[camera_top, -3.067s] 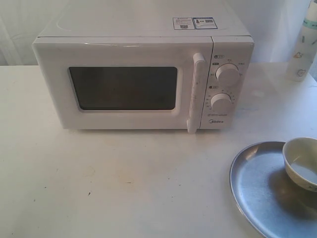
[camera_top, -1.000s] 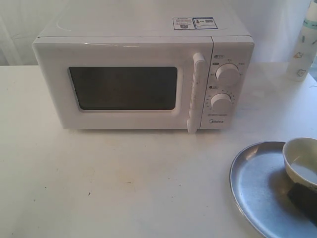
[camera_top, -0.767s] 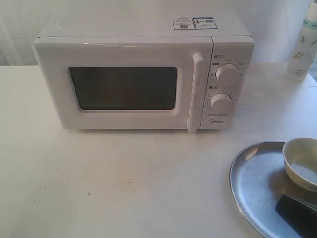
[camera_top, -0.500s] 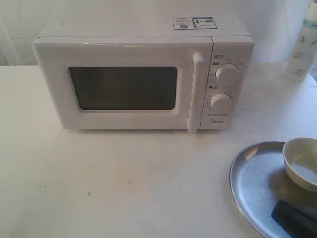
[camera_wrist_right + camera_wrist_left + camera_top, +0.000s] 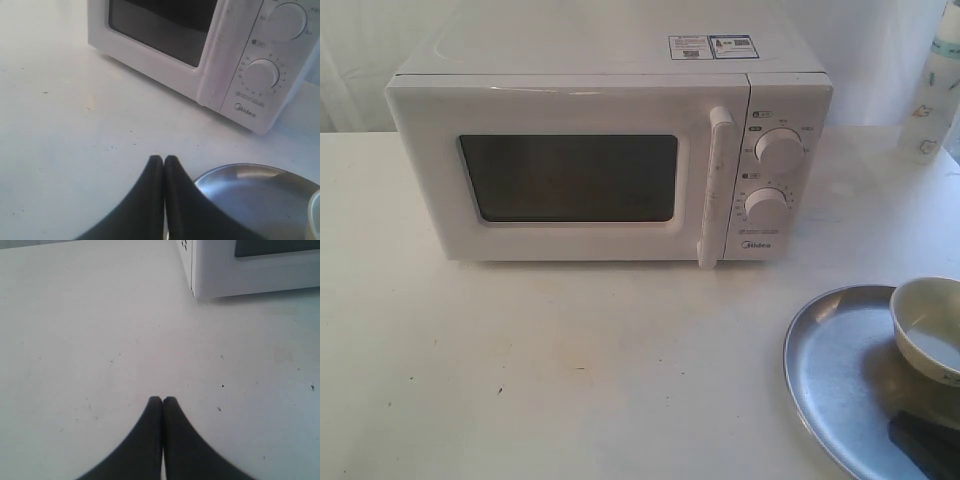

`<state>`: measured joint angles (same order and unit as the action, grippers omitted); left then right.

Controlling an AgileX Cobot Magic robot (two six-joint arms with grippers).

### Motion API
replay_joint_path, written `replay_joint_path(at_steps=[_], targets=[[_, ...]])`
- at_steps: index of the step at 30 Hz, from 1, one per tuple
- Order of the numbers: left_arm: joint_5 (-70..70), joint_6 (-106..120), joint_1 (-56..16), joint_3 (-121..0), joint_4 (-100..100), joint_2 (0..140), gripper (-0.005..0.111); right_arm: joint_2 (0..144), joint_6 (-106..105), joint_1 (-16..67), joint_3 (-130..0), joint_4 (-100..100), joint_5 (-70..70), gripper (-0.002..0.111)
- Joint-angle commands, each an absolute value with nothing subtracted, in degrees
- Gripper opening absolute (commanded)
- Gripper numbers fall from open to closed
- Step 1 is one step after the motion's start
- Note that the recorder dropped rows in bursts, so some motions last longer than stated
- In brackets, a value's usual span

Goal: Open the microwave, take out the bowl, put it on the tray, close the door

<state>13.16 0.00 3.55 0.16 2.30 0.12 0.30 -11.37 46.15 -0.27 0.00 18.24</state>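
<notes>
The microwave (image 5: 600, 160) stands at 12 o'clock on the white surface (image 5: 570, 370), its door (image 5: 570, 175) shut flush. The tall bar handle (image 5: 716, 190) runs along the door's 3 o'clock edge. The box looks heavy and rigid, and that bar is the one place I would hook to swing the door.

At 4 o'clock lies the tray (image 5: 830, 370), stiff polished metal that is probably slick under anything set on it. The bowl (image 5: 930, 325) already rests inside it, toward the tray's 1 o'clock side.

The bowl looks light, hard and glazed, so likely slippery and breakable if knocked. I would take it at the rim, one finger inside and one outside, and not around its rounded wall.

My right fingers (image 5: 155, 175) are pressed together and hold nothing, low over the tray's 5 o'clock edge. My left fingers (image 5: 152, 415) are likewise pinched tight and empty, above bare surface well in front of the microwave and to its left.
</notes>
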Motion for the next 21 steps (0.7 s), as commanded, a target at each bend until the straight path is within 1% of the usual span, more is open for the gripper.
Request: replay_joint_path(at_steps=[1,10,21], targets=[[13.35,0.00,3.28,0.00,3.02,0.00,0.000,0.00,-11.82,41.86,0.00,-1.68,18.24,0.000],[13.35,0.00,3.28,0.00,3.02,0.00,0.000,0.00,-4.85,30.00,0.00,-1.76,18.32,0.000],[13.35,0.00,3.28,0.00,3.02,0.00,0.000,0.00,-2.18,18.67,0.00,-1.76,18.47,0.000]])
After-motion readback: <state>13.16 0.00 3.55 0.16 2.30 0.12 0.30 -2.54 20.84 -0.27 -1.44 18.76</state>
